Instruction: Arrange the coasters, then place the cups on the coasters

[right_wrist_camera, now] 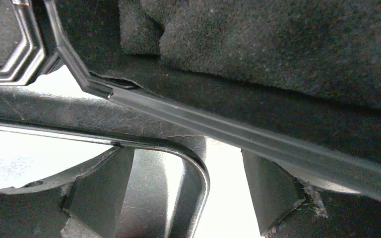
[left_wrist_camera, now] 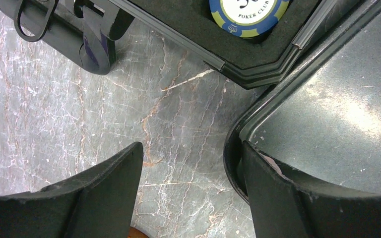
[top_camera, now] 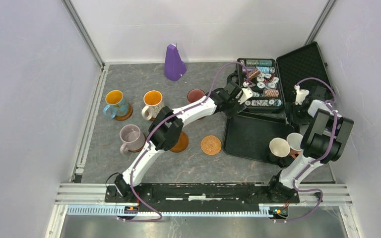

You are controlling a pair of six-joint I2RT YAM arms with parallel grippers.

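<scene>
Hemmed in at the far right by the open chip case (top_camera: 302,62) and the black tray (top_camera: 248,139) just beside it. Between the spread left fingers (left_wrist_camera: 94,203), only a narrow strip of bare desk (left_wrist_camera: 54,124), tray corner close at one side. Even tighter at the right fingers (right_wrist_camera: 99,193): tray rim between them, case edge just beyond. Crowded on the left by mugs (top_camera: 130,136). Passable through the middle, around the patterned coaster (top_camera: 211,145).

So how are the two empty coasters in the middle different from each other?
The patterned coaster is lighter orange-brown and in full view; the plain coaster is darker and partly hidden under the left arm. The patterned one lies nearer the black tray. Both lie flat on the table, no cup on them.
</scene>
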